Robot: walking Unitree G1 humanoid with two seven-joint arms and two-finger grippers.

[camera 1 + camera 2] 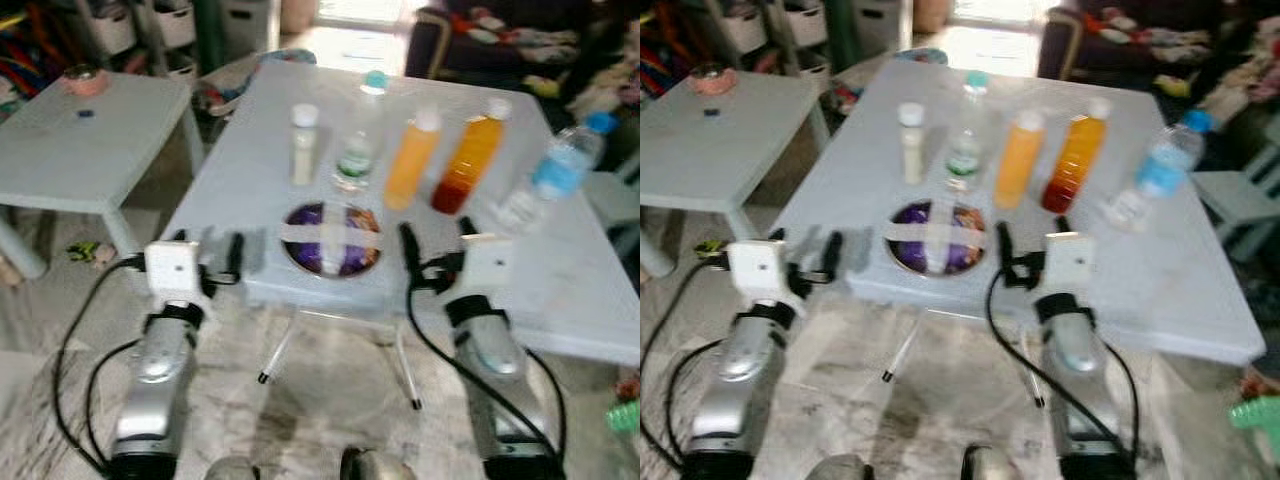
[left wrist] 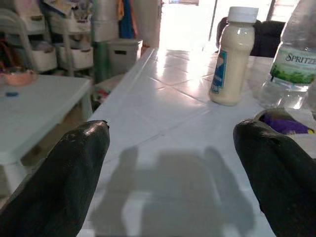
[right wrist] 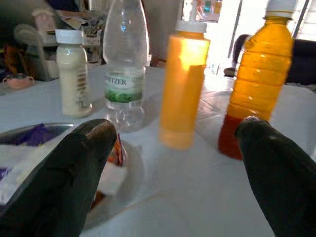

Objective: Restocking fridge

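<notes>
Both end effectors — left, right — gape empty at the table edge.

Five bottles on white table

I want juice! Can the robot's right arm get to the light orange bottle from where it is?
Probably yes. The right gripper is open at the table's near edge, and the light orange bottle stands upright just beyond it with bare tabletop between. The covered bowl sits off to its left.

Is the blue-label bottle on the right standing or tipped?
Cannot tell for sure: the blue-label bottle looks slanted, blue cap away from the robot, but the head views are blurred.
</notes>
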